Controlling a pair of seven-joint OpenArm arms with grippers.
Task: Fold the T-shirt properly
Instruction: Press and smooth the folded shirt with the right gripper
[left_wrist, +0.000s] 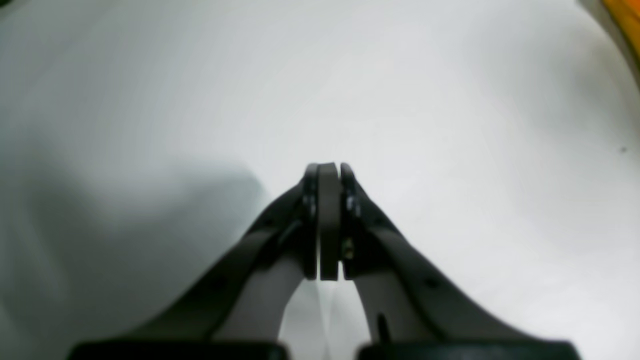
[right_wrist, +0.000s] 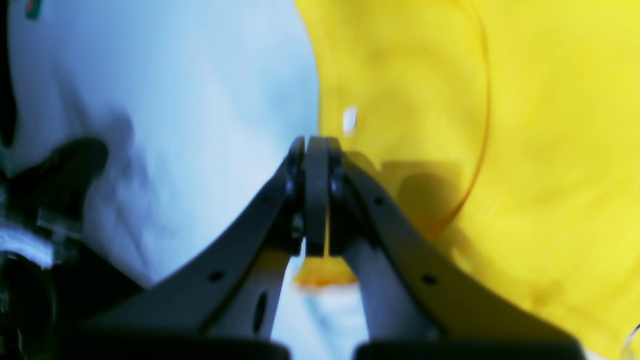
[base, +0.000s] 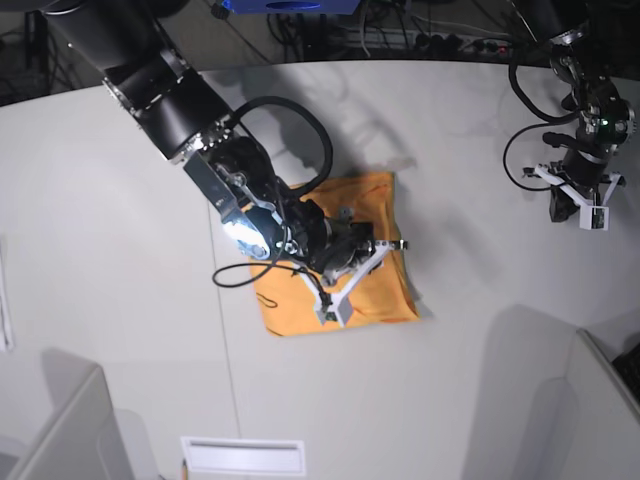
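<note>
The T-shirt (base: 372, 285) lies as a compact orange-yellow rectangle in the middle of the white table (base: 450, 150). My right gripper (base: 333, 310) hangs over its right edge, jaws shut with nothing visibly between them. In the right wrist view the right gripper (right_wrist: 316, 145) points along the border between the T-shirt (right_wrist: 550, 150) and bare table, close to a small white tag (right_wrist: 350, 120) and the curved neckline trim (right_wrist: 484, 130). My left gripper (base: 592, 212) is far off at the table's right side, shut and empty. Under the left gripper (left_wrist: 327, 167) is plain table; a sliver of T-shirt (left_wrist: 625, 15) shows in the corner.
Black cables (base: 300, 130) loop from the right arm above the shirt. Grey partition panels stand at the near left (base: 60, 420) and near right (base: 590, 400). A white label strip (base: 243, 455) lies by the front edge. More cables (base: 400, 40) run behind the table.
</note>
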